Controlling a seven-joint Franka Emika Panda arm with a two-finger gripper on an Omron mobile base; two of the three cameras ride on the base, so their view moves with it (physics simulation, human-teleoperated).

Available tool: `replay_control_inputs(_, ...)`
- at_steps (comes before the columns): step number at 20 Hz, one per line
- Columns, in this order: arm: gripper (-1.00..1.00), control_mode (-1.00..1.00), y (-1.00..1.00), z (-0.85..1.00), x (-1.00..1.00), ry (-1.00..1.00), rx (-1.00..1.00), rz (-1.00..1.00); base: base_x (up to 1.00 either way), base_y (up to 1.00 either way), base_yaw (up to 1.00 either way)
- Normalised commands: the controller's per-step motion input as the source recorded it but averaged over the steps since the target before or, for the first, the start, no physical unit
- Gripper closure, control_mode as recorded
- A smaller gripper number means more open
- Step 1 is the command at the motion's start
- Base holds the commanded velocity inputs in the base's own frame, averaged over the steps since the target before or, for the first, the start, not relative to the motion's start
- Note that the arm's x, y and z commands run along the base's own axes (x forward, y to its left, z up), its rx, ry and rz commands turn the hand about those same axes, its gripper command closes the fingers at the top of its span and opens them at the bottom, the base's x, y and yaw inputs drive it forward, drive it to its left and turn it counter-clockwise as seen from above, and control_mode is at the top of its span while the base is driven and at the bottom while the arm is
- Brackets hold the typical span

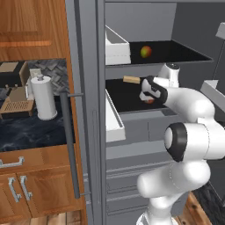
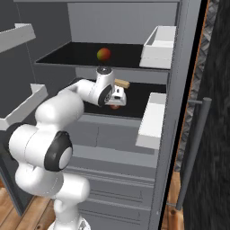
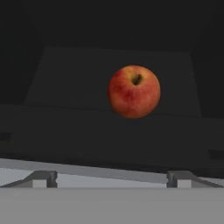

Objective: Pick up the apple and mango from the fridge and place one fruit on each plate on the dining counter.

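The grey fridge [image 1: 132, 132] stands open. The red-orange apple [image 3: 134, 92] lies on the dark middle shelf, just ahead of my gripper [image 3: 111, 177], whose fingertips [image 3: 43, 177] stand wide apart with nothing between them. From the base the gripper [image 1: 147, 97] reaches into that shelf, right over the apple [image 1: 150, 100], which peeks out under the hand [image 2: 115, 106]. The green-and-red mango [image 1: 146, 52] rests on the shelf above [image 2: 103, 55]. The plates and the dining counter are out of view.
A small tan block [image 1: 131, 79] lies at the back of the middle shelf. White door bins [image 1: 113, 118] [image 2: 150, 119] hang close beside the arm. The long dark handle [image 1: 70, 145] runs down the door edge. A paper towel roll [image 1: 43, 96] stands on the wall counter.
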Motion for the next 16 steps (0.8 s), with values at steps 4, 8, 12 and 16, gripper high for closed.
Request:
replay_control_inputs(4,-1.0,-1.0,0.0,-0.15,0.27,0.0,0.0,0.0,0.0,0.0,0.0)
replay_control_inputs(8,-1.0,-1.0,-0.07,-0.06,0.25,0.0,0.0,0.0,0.0,0.0,0.0)
replay_control_inputs(12,-1.0,-1.0,-0.15,-0.1,0.25,0.02,0.0,0.0,0.0,0.0,0.0)
replay_control_inputs(16,-1.0,-1.0,-0.16,-0.12,0.27,0.01,0.0,0.0,0.0,0.0,0.0)
